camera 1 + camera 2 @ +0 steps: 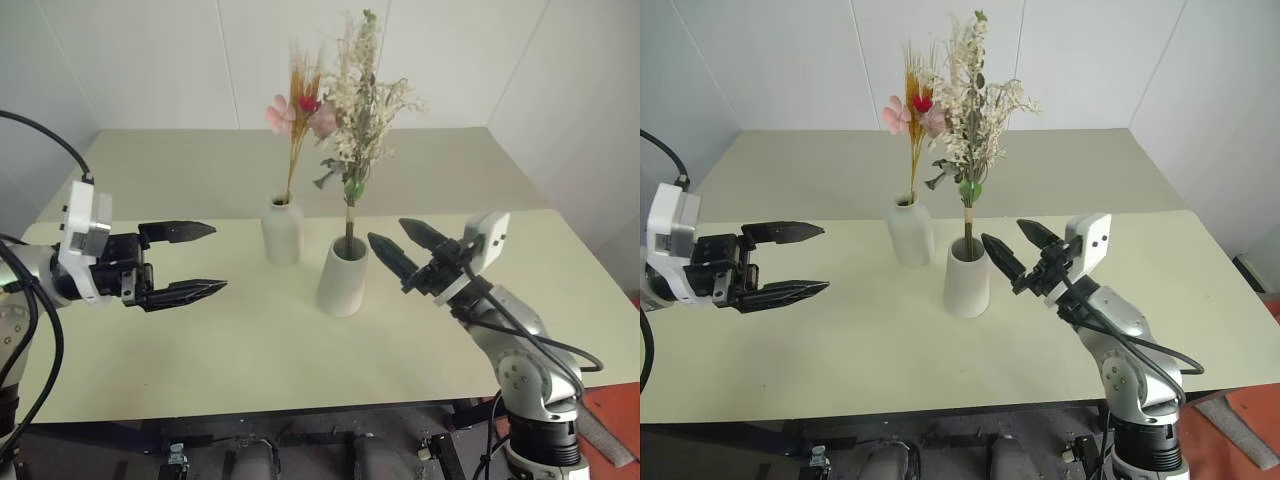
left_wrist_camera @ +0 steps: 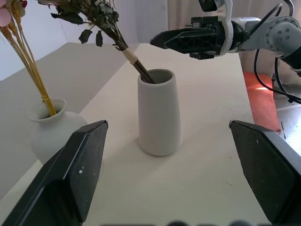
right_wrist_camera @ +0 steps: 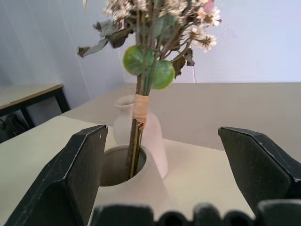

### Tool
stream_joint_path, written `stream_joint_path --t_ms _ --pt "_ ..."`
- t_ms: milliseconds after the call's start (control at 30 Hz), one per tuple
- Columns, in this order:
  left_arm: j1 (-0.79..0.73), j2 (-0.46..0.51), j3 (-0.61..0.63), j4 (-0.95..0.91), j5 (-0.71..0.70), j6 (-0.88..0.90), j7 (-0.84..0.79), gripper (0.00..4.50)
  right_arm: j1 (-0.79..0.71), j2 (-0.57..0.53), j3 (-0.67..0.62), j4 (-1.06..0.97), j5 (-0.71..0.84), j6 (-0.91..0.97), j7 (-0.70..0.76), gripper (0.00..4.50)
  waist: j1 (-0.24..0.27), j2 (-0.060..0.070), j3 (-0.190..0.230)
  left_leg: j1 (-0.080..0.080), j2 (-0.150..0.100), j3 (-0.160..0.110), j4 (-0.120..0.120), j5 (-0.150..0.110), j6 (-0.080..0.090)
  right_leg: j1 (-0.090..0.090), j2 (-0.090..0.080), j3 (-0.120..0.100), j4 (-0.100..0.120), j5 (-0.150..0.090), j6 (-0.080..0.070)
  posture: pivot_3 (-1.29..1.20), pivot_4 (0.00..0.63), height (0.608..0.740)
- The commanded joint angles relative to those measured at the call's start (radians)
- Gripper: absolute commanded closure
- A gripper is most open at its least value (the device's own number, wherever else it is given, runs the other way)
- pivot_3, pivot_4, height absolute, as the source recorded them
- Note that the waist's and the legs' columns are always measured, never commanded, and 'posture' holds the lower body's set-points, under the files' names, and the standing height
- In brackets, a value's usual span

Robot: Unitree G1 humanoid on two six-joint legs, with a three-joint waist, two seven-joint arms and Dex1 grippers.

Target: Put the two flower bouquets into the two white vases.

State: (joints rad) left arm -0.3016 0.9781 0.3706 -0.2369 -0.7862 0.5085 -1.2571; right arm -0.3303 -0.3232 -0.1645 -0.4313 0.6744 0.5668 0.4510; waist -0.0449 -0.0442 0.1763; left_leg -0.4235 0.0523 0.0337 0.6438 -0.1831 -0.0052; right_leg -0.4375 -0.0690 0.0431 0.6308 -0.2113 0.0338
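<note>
1. Risk: the right hand (image 1: pixel 408 250) hangs just beside the wide-mouthed vase (image 1: pixel 343 275), fingers spread wide and holding nothing. A sideways brush from here could catch the tall stems or the rim. That vase is narrow at the base for the height of what it carries, so I judge it the easier of the two to tip.
2. Risk: the fuller bouquet (image 1: pixel 362 100) stands loose in the wide mouth. In the left wrist view its stems lean against one side of the rim rather than standing centred. A knock to the desk (image 1: pixel 250 340) or to the vase could swing the bouquet over, or out.
3. Risk, lesser: the left hand (image 1: pixel 190 262) is well apart from both vases, fingers fully spread, empty, pointing toward them. Little danger unless it sweeps inward at vase height.
4. Bottle-shaped vase (image 1: pixel 282 232): upright on the desk, behind and to the left of the other vase. It holds the slim bunch (image 1: pixel 298 105) of yellow stalks with pink and red blossoms at the top. The narrow neck holds the stalks loosely, but I expect them to stay put.
5. Wide-mouthed vase: upright, nearer the front edge, holding the fuller bouquet with cream sprigs and green leaves, stems bound by a tan wrap above the rim.
6. Judgement: both bouquets sit in vases; the task looks complete.
</note>
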Motion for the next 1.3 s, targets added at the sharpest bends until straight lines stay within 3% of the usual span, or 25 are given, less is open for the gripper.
stream_joint_path --t_ms 33,333,700,900,1300 --pt "-0.027 0.011 -0.004 -0.005 -0.002 -0.003 -0.003 0.00 -0.130 -0.027 -0.020 0.066 0.104 0.111 0.001 0.06 -0.002 0.000 0.000 0.000 0.000 0.000 0.000 0.000 0.000 0.000 0.000 0.000 0.000 0.000 0.000 0.00 0.150 0.740" --pt "-0.033 0.011 -0.011 -0.005 0.000 -0.013 -0.009 0.00 -0.409 -0.072 0.038 0.346 0.175 0.342 0.090 0.06 0.005 0.000 0.000 -0.001 0.000 0.000 0.000 0.000 0.000 0.000 0.001 0.000 -0.001 0.003 -0.006 0.00 0.150 0.740" --pt "-0.012 0.009 0.002 -0.014 0.004 -0.020 -0.007 0.00 -0.536 -0.026 0.014 0.466 0.253 0.378 0.249 0.06 0.004 0.000 0.000 -0.001 0.001 0.000 0.000 0.000 0.000 0.000 0.002 0.000 -0.001 0.003 -0.005 0.00 0.150 0.740" --pt "-0.007 0.010 0.002 -0.009 0.010 -0.025 -0.010 0.00 -0.491 -0.066 -0.061 0.404 0.381 0.441 0.312 0.06 0.010 0.000 0.000 -0.002 0.001 0.000 0.000 0.000 0.000 0.000 0.001 0.000 -0.001 0.003 -0.005 0.00 0.150 0.740" --pt "-0.015 -0.002 -0.020 0.000 0.032 -0.037 -0.021 0.00 -0.317 -0.161 -0.101 0.301 0.389 0.445 0.256 0.06 0.008 0.000 0.000 -0.001 0.001 0.000 0.000 0.000 0.000 -0.001 0.002 0.000 -0.001 0.003 -0.005 0.00 0.150 0.740"
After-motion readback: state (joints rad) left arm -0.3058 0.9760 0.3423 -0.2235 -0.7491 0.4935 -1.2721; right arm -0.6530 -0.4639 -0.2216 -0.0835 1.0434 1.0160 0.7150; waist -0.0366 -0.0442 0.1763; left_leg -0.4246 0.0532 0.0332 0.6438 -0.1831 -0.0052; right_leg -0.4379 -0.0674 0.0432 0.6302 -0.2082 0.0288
